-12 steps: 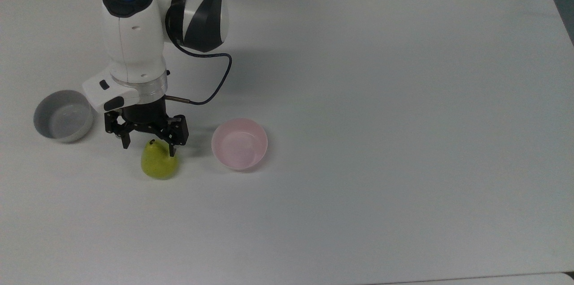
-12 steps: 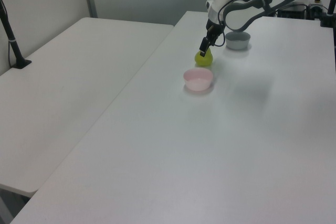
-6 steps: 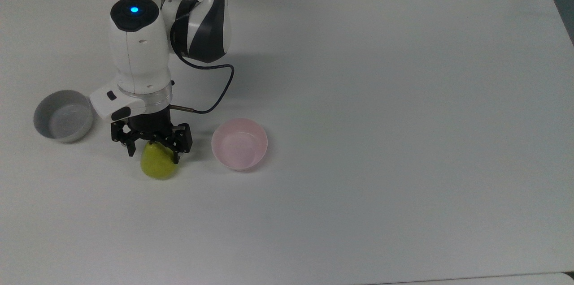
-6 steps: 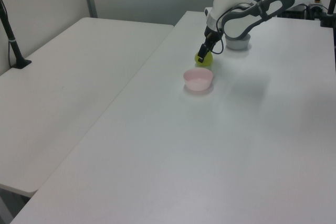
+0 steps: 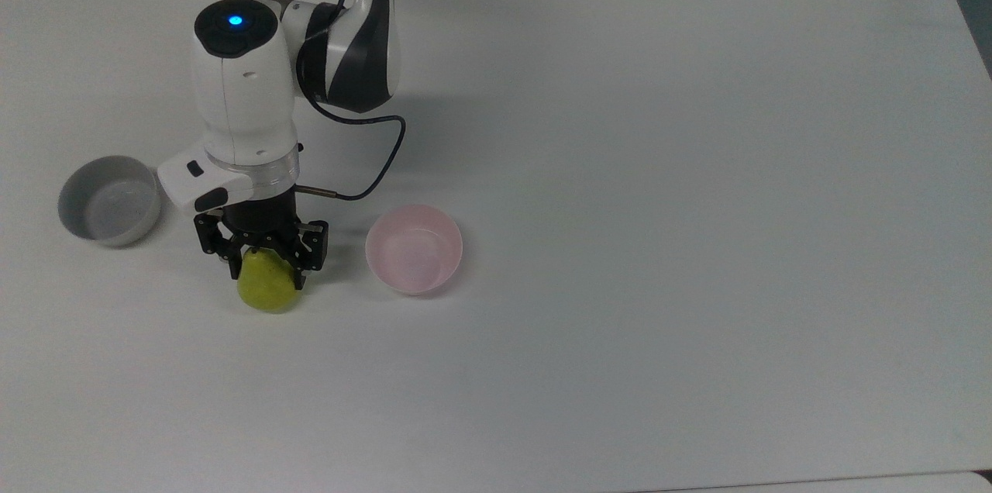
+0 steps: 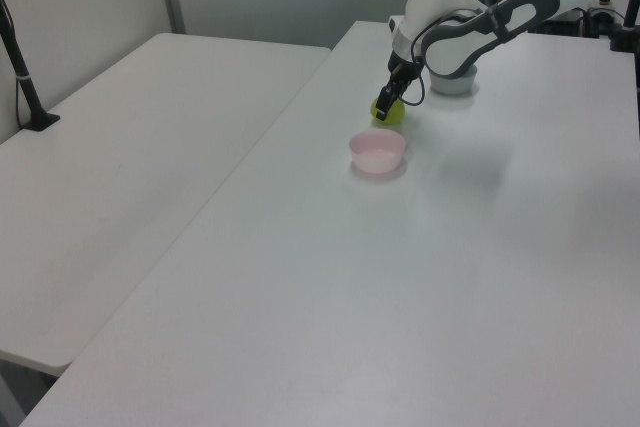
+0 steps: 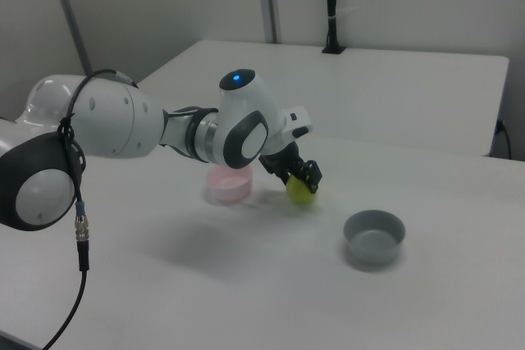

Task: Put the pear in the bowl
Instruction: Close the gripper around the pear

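my gripper [image 5: 263, 264] sits in the left half of the top view, just below my white wrist, with its black fingers down on either side of the pear [image 5: 267, 287]. the fingers are clenched against the pear's upper part, and its rounded yellow-green bottom shows beneath them, resting on the white table [image 5: 659, 167]. in the left view the pear [image 6: 388, 112] is in the upper middle of the frame, and in the right view it [image 7: 300, 190] sits near the centre, under my gripper [image 7: 300, 175].

the pink bowl [image 5: 414, 249] stands just to the top view's right of the pear, near it but apart, upright with nothing inside. the grey bowl [image 5: 108, 200] stands at the top view's left edge, on the other side of my gripper, also apart. a dark cable [image 5: 380, 160] loops from my wrist over the table above the pink bowl.
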Robot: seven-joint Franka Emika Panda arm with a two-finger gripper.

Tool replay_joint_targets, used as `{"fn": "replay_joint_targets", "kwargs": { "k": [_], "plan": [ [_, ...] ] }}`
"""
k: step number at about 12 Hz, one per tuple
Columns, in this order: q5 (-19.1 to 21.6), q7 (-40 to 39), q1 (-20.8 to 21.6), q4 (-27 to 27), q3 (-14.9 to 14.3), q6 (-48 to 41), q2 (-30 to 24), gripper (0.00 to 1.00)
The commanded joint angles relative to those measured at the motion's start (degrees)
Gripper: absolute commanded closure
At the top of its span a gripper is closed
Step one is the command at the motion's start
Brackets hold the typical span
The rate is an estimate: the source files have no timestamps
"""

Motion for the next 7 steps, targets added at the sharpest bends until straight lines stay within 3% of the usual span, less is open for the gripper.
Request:
{"fn": "replay_joint_targets", "kwargs": {
  "k": [1, 7],
  "plan": [
    [0.3, 1.2, 0.6, 0.7, -0.3, 0.9, -0.7, 0.62],
    [0.4, 1.1, 0.6, 0.3, -0.3, 0.2, -3.9, 0.62]
  ]
}}
